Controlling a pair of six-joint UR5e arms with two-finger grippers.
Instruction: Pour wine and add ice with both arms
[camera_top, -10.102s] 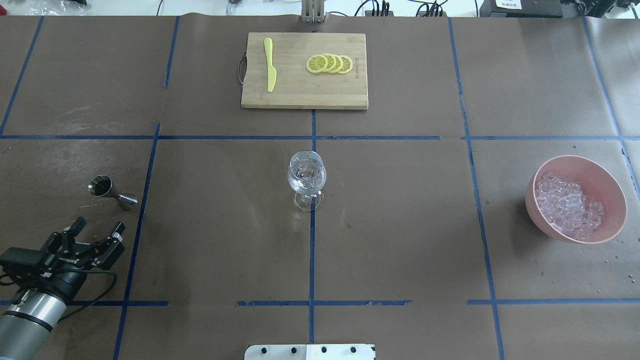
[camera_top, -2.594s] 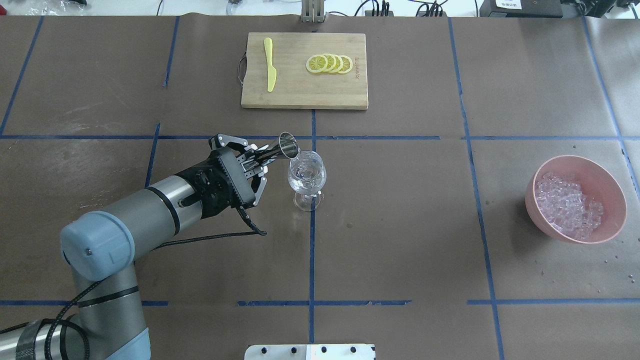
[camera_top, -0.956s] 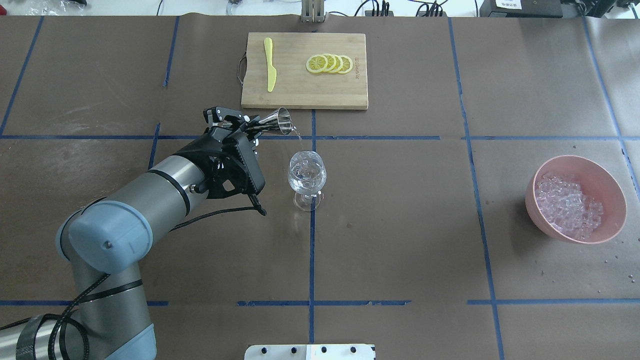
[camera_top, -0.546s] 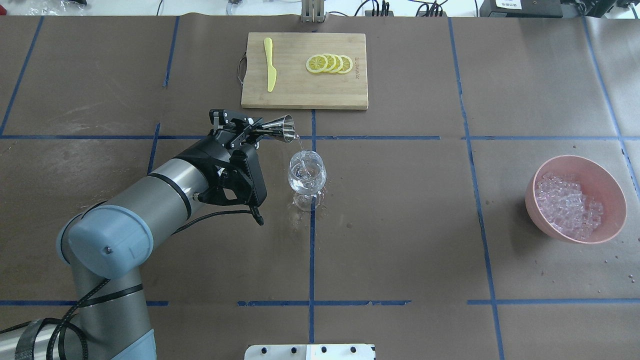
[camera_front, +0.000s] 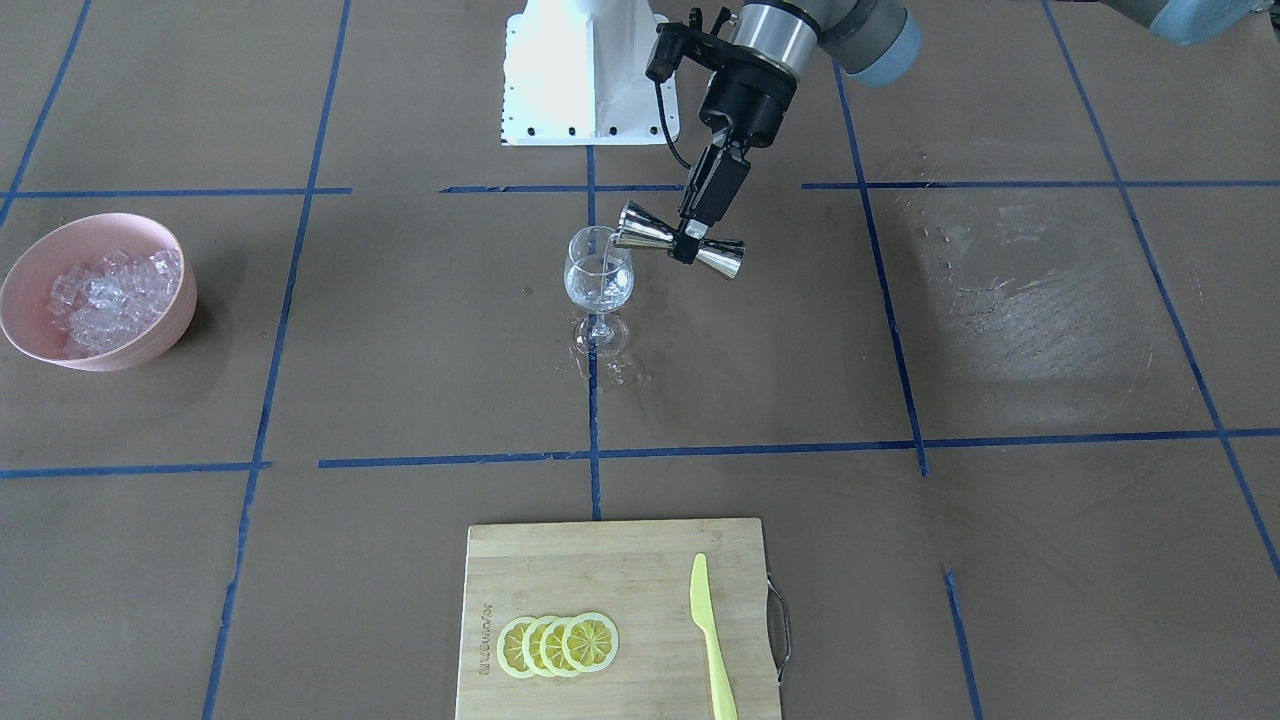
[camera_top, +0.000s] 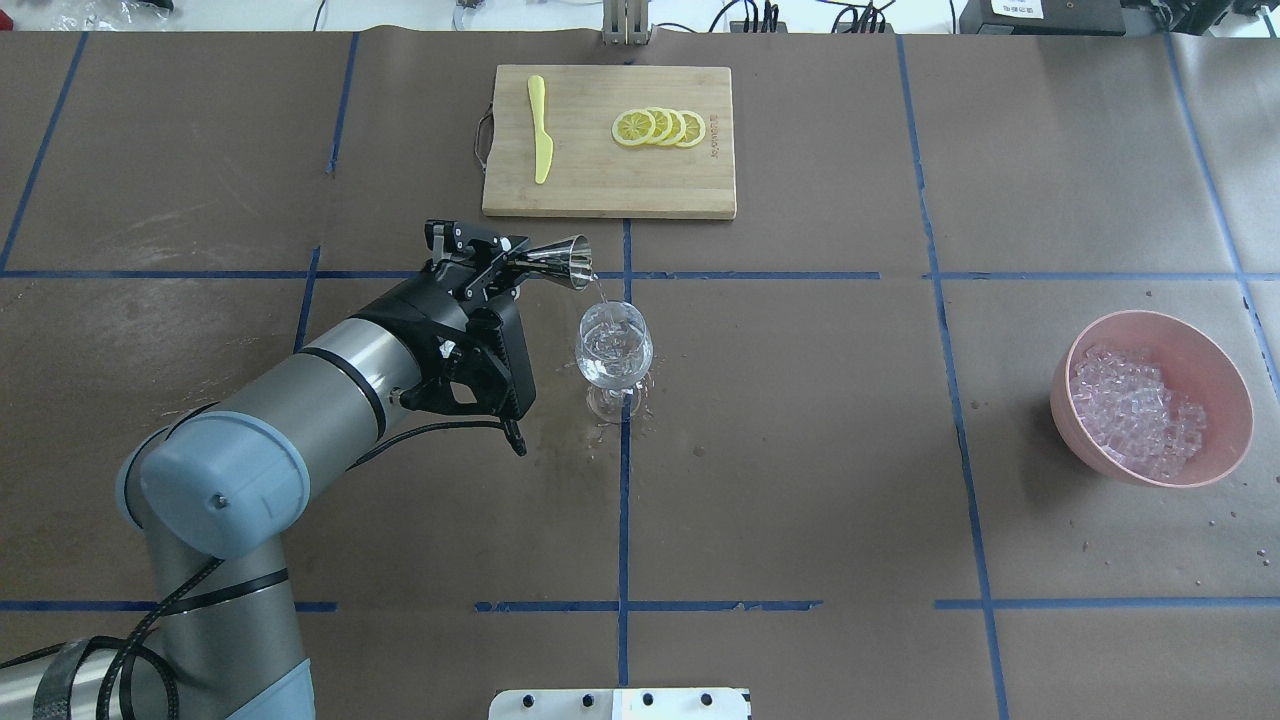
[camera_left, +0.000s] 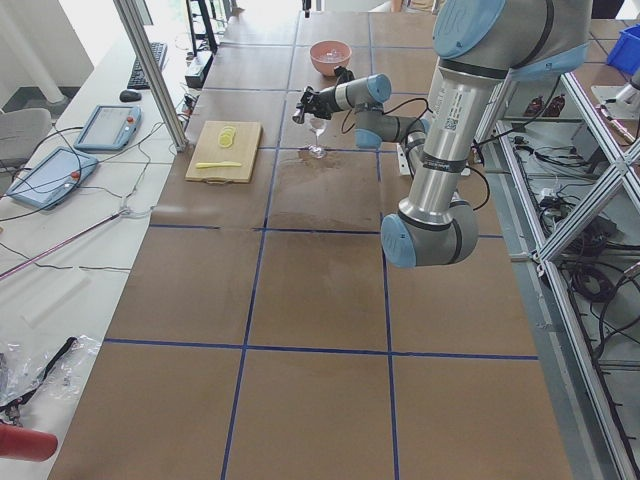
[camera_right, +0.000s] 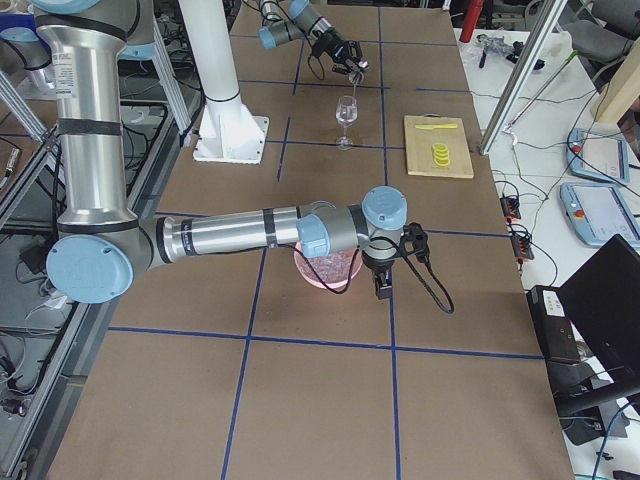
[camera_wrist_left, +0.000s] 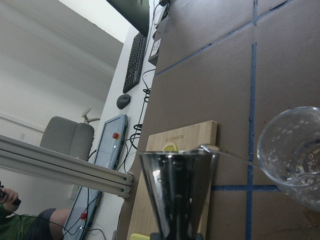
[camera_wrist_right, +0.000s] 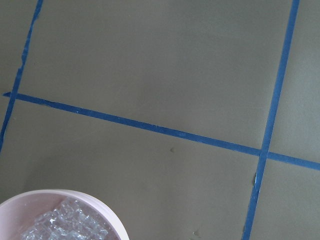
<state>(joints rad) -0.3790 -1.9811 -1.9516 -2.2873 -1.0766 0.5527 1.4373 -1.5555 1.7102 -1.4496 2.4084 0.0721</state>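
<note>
The left pincer (camera_front: 688, 246) squeezes the metal cup (camera_front: 640, 236) at its middle, tipped over the glass (camera_front: 598, 262). The wine (camera_front: 598, 290) runs in, but the counter (camera_front: 760, 330) is wet. Better to tip slowly, right above the rim. The ice (camera_front: 105, 295) sits in the far bowl (camera_front: 160, 335).

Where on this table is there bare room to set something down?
Bare: the brown stretch between the clear stemmed wine glass and the pink bowl of ice cubes. Crowded: at the glass, where the left claw tips the steel jigger.
</note>
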